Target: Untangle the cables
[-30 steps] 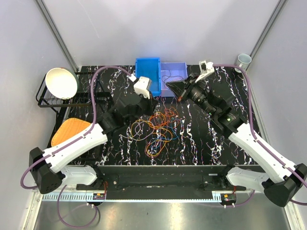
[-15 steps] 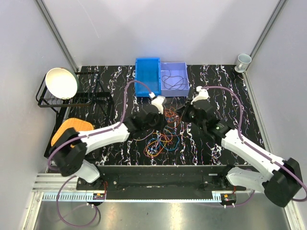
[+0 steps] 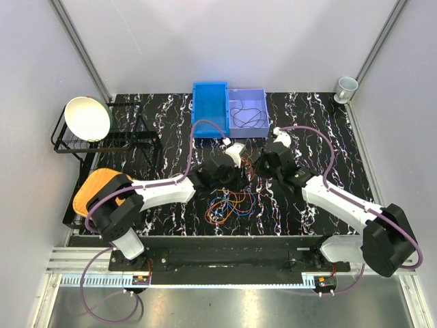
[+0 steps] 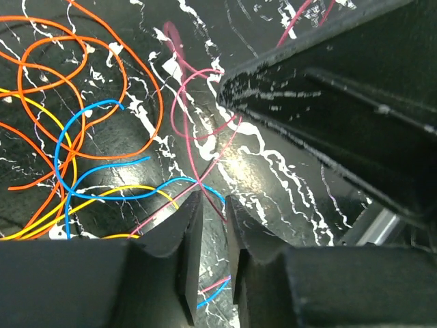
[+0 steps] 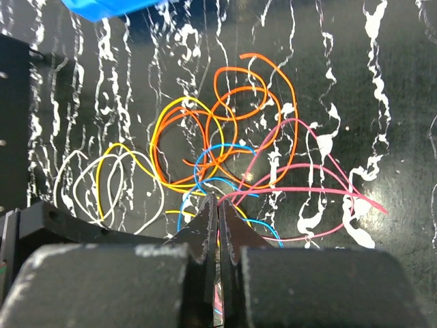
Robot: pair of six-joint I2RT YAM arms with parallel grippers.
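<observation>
Cables (image 3: 232, 199) on table (image 3: 311, 123), before bin (image 3: 209, 108)

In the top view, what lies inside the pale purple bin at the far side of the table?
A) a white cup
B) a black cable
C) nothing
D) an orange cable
B: a thin black cable lies looped in the pale purple bin.

The top view looks steeply down from above and behind the arm bases over the whole bench (image 3: 348, 137), while each wrist view hangs close above it, facing down past the left claw (image 4: 212, 225) or right claw (image 5: 218, 219) onto the same cables (image 3: 232, 200).
</observation>
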